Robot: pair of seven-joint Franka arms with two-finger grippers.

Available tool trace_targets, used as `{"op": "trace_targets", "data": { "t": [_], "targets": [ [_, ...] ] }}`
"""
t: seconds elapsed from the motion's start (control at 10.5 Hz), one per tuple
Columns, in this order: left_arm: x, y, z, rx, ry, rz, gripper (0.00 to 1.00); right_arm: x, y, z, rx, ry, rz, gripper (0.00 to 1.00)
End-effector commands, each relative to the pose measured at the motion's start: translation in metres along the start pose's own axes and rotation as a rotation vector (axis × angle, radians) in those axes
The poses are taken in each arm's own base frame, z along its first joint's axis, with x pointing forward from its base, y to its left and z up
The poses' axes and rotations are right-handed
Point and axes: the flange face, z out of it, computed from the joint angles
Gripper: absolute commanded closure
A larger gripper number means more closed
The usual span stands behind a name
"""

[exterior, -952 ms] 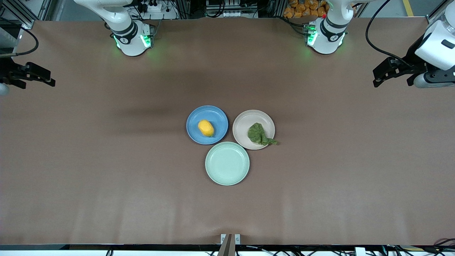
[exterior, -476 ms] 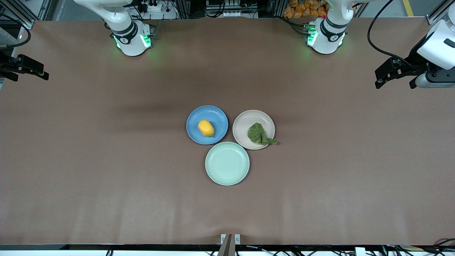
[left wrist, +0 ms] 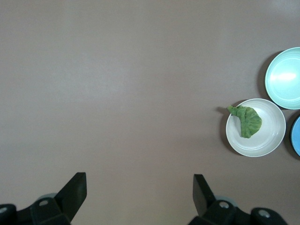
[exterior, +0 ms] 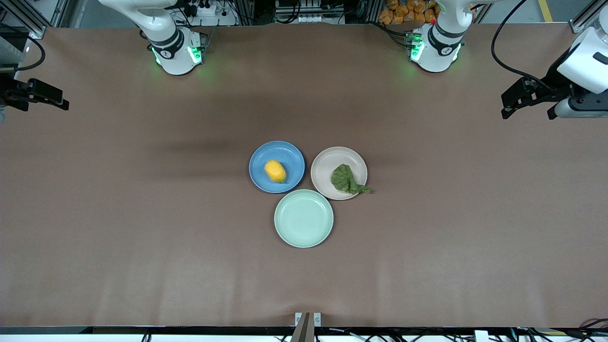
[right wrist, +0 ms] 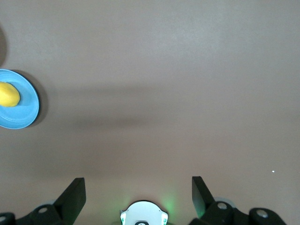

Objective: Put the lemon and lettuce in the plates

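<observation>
From the front, three plates sit close together mid-table: a blue plate [exterior: 277, 166], a beige plate [exterior: 338, 173] beside it toward the left arm's end, and a mint plate [exterior: 303, 218] nearer the camera than both. One lemon [exterior: 275, 171], a small yellow-orange oval, lies in the blue plate. One lettuce leaf [exterior: 346, 179], dark green and wrinkled, lies in the beige plate with its thin stem poking over the rim onto the table [exterior: 142, 213]. Two grippers show: the left gripper [exterior: 517, 99] is over the left arm's end of the table and the right gripper [exterior: 35, 95] over the right arm's end; both are cut off by the picture's edges.

The left wrist view shows the left gripper [left wrist: 139, 194] with its fingers spread wide and nothing between them, the lettuce leaf [left wrist: 246, 120] on the beige plate [left wrist: 269, 138], the mint plate [left wrist: 285, 77] partly cut off, and only a sliver of the blue plate [left wrist: 296, 136].

The right wrist view shows the right gripper [right wrist: 138, 194], likewise spread and empty, with the lemon [right wrist: 8, 94] and the blue plate [right wrist: 23, 112] cut by the edge.
</observation>
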Motion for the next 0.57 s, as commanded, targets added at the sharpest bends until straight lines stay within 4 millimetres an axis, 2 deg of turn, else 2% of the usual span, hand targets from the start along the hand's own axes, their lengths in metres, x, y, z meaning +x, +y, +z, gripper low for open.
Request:
{"op": "trace_targets", "data": {
  "t": [0.0, 0.48],
  "targets": [
    [-0.0006, -0.0027, -0.0038, -0.014, 0.011, 0.018, 0.00, 0.0051, -0.0022, -0.0020, -0.012, -0.008, 0.023, 0.00],
    [0.0011, -0.0009, 0.0002, -0.016, 0.005, 0.021, 0.00, 0.0084, -0.0027, -0.0012, -0.008, -0.007, 0.020, 0.00]
  ]
}}
